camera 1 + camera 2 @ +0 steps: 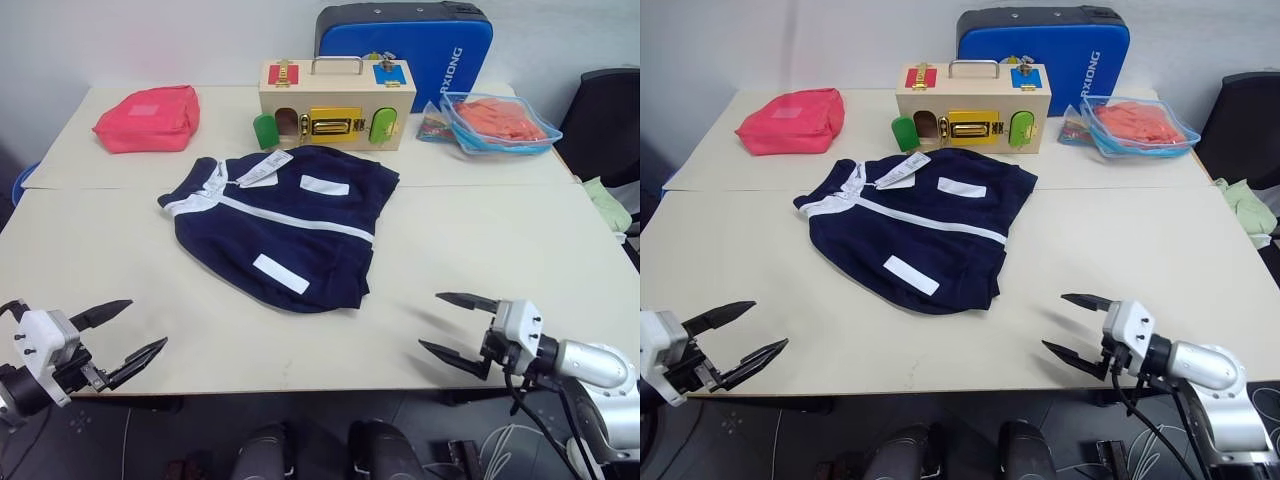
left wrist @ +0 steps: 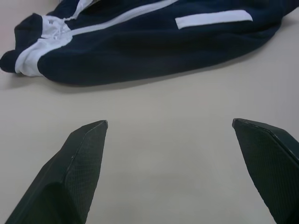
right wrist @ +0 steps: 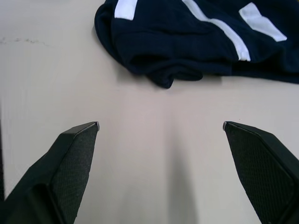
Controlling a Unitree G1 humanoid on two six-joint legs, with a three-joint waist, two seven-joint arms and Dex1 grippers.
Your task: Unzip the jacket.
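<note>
While the jacket (image 1: 285,228) lies flat in the middle of the worktop (image 1: 500,250), both tools hang over the near edge with nothing in them. Its white zipper stripe (image 1: 300,220) runs closed from the collar at the far left toward the right hem, and a paper tag (image 1: 265,168) rests by the collar. Low on the left, the left tool (image 1: 123,333) has its fingers spread wide apart, pointing toward the jacket, well short of it. On the right side, the right tool (image 1: 455,325) is likewise spread wide and empty, aimed inward across bare worktop. Behind the jacket stands a wooden latch box (image 1: 336,103); a pink pouch (image 1: 148,119) lies far left, and a clear bag of orange cloth (image 1: 497,122) far right.
</note>
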